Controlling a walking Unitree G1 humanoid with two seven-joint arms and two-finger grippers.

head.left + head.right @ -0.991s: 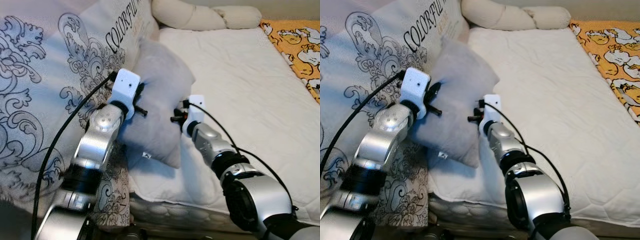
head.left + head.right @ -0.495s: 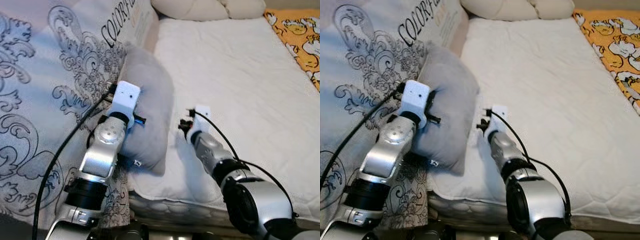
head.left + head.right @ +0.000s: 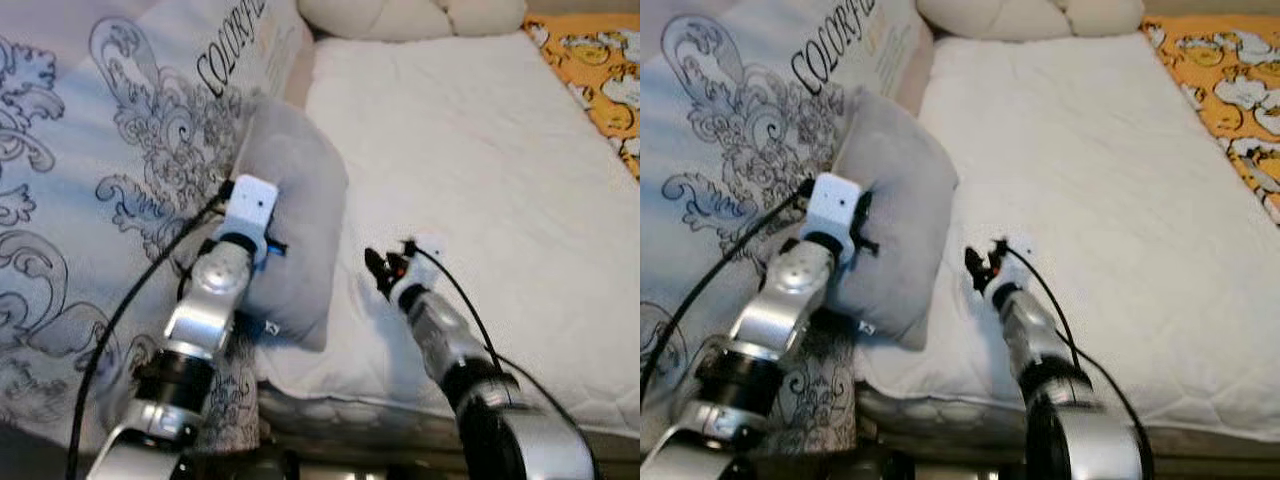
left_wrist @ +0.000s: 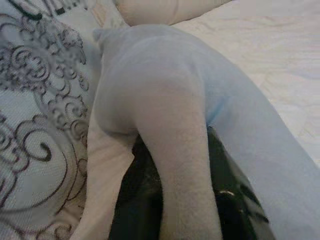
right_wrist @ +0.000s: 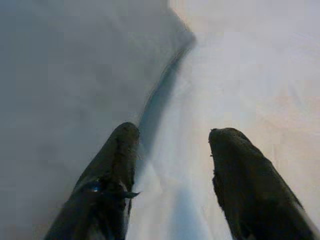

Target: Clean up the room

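Grey pillow [image 3: 295, 215]: you see it standing on edge at the left side of the bed [image 3: 480, 170], leaning against the patterned quilt [image 3: 110, 170].
Left gripper [image 4: 172, 200]: your left arm reaches in from the quilt side, and its wrist view shows a fold of the pillow pinched between the two black fingers, so it is holding the pillow by its lower part.
Right gripper [image 5: 172, 150]: you have it over the white bed sheet just beside the pillow's right edge; its fingers [image 5: 112, 165] are spread apart with nothing between them, only sheet and the pillow's edge ahead.
Quilt: pale, with dark scrollwork and the printed word "COLORFUL", heaped along the left of the bed and hanging down over its near corner.
Cream bolster [image 3: 410, 15]: lies across the head of the bed, well apart from both grippers.
Orange blanket [image 3: 1230, 90]: cartoon print, at the far right edge of the bed.
Cables: you can see a black one running along each arm to its wrist camera.
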